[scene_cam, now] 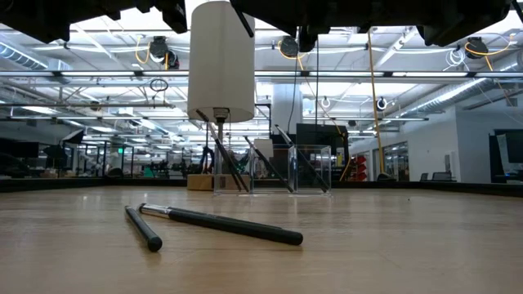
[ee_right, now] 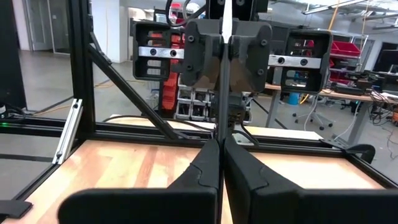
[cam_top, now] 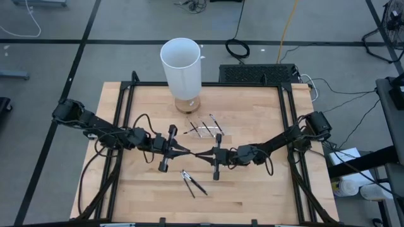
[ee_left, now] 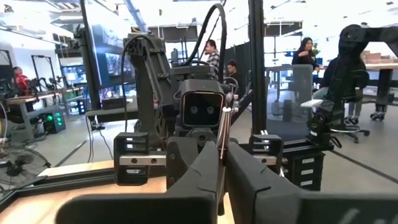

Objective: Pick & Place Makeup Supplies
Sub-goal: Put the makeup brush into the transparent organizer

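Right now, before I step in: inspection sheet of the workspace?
Surface: wooden table, no spills seen.
Job's things: one makeup stick pinched between both hands; two loose sticks lying on the table; more sticks leaning at the clear tray.
Clutter: tall white cylinder near the far edge.
Hands: left hand and right hand shut on the same stick, tip to tip at mid-table.
Cables: arm cables looped along both arms; black coil on the floor.
Surroundings: people beyond the table, open lab.
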You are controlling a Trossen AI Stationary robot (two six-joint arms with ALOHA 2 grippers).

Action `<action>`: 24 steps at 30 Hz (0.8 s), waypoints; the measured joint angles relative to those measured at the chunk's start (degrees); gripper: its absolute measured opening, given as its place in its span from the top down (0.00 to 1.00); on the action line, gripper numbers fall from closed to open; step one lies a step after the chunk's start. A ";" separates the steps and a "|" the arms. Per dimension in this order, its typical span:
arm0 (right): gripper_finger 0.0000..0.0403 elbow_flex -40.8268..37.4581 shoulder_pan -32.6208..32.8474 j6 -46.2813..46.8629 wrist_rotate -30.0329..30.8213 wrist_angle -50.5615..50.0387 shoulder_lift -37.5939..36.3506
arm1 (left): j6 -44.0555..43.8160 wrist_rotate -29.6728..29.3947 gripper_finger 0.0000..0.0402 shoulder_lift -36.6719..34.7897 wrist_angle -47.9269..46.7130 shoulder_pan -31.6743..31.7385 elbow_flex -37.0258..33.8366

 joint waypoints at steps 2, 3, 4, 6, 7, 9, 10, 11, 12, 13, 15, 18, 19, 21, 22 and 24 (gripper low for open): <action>1.00 0.00 0.00 -0.07 0.01 -0.61 0.00 | 0.42 0.04 0.98 0.00 -0.22 -0.02 0.00; 1.00 0.00 0.00 -0.06 0.01 -1.09 0.00 | 0.48 0.00 0.98 0.00 -0.32 -0.02 0.00; 0.99 0.00 0.00 -0.01 0.09 -1.72 0.00 | 0.46 -0.27 0.98 0.02 -0.55 -0.02 0.00; 0.97 0.02 0.13 1.16 1.23 -2.77 -0.02 | 0.38 -1.34 0.98 0.01 -0.98 -0.02 -0.02; 0.95 -0.12 0.17 1.86 2.32 -2.77 -0.02 | 0.38 -1.94 0.98 -0.20 -1.25 -0.02 -0.02; 0.89 -0.69 0.53 2.29 3.98 -3.08 -0.04 | 0.50 -3.34 0.98 -1.39 -2.63 -0.06 -0.02; 0.85 -1.07 0.74 2.31 4.99 -3.14 -0.04 | 0.48 -3.88 0.98 -2.20 -3.59 -0.09 -0.02; 0.81 -1.47 1.04 2.36 6.61 -3.23 -0.09 | 0.49 -5.01 0.98 -3.11 -5.09 -0.07 -0.02; 0.77 -1.98 1.36 2.39 8.17 -3.55 -0.47 | 0.64 -6.13 0.98 -4.19 -6.78 -0.07 -0.02; 0.73 -2.57 1.71 2.45 9.78 -3.95 -1.00 | 1.07 -7.25 0.98 -5.44 -8.42 -0.09 -0.02; 0.64 -3.71 2.04 2.74 12.92 -4.61 -2.13 | 1.60 -10.26 0.98 -7.97 -10.67 -0.07 -0.02; 0.55 -6.60 3.40 4.59 16.84 -6.71 -4.35 | 1.62 -17.82 0.98 -11.59 -14.03 -0.07 -0.02; 0.53 -7.53 3.87 6.13 17.32 -6.76 -4.75 | 1.37 -20.84 0.98 -12.48 -14.83 -0.07 -0.02; 0.50 -9.91 5.08 8.99 17.50 -7.21 -5.62 | 0.51 -26.25 0.98 -13.40 -15.71 -0.05 -0.02; 0.50 -10.91 5.71 10.37 17.55 -7.22 -5.70 | -0.05 -28.49 0.98 -13.53 -16.02 0.01 -0.02; 0.50 -13.18 7.05 12.63 17.48 -7.12 -5.68 | -1.59 -32.12 0.98 -13.45 -17.27 0.30 -0.02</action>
